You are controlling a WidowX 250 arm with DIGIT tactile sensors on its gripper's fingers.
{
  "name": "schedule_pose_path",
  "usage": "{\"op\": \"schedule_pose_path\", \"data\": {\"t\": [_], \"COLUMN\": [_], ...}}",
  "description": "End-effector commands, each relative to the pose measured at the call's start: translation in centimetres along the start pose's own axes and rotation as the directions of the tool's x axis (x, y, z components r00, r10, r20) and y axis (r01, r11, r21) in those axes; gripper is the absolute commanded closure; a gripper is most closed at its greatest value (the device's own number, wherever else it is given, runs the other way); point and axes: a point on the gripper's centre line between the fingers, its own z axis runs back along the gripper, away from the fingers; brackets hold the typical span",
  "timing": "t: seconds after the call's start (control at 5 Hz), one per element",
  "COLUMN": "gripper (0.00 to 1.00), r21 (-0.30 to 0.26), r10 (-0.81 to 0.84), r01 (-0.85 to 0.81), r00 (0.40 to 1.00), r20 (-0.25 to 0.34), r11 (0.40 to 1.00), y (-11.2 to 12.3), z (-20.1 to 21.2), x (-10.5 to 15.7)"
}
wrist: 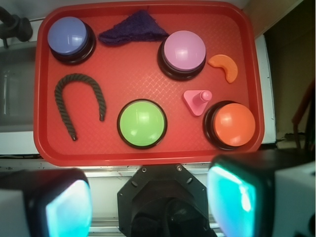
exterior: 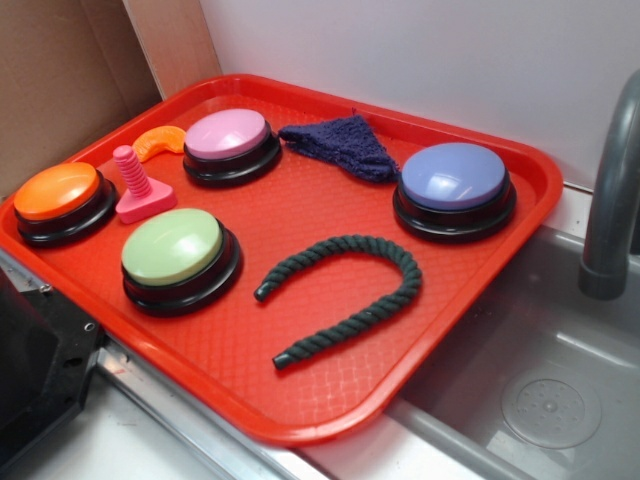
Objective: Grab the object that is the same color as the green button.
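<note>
A dark green twisted rope piece point(exterior: 352, 292) lies bent in a U on the red tray point(exterior: 300, 400), right of the light-green dome button point(exterior: 173, 248). In the wrist view the rope point(wrist: 79, 98) is at the tray's left and the green button point(wrist: 142, 123) is at its near middle. My gripper point(wrist: 150, 207) is high above the scene, over the robot's base, outside the tray's near edge. Its jaws stand wide apart with nothing between them. Two teal pads show, at the lower left and lower right. The gripper is out of view in the exterior view.
On the tray are an orange button point(exterior: 58, 195), a pink button point(exterior: 229, 138), a purple button point(exterior: 453, 180), a dark blue knitted cloth point(exterior: 340, 147), a pink peg piece point(exterior: 140, 187) and an orange curved piece point(exterior: 160, 142). A sink point(exterior: 540, 380) with a grey tap point(exterior: 612, 200) lies to the right.
</note>
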Motion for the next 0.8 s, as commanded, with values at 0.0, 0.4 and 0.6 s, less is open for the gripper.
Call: {"op": "schedule_pose_path", "data": {"t": [0.0,0.4,0.6], "gripper": [0.00,0.00,0.00], "r21": [0.000,0.021,0.031], "r10": [0.000,-0.189,-0.227], "r01": [0.000,0.189,0.229], "r00": [1.000,0.982,0.972], "r20": [0.000,-0.009,-0.056], "r11": [1.000,0.982,0.973], "y": [0.0,-6.2,-7.9], "z": [0.0,-2.2,-4.3], "x": [0.0,2.7,3.9]}}
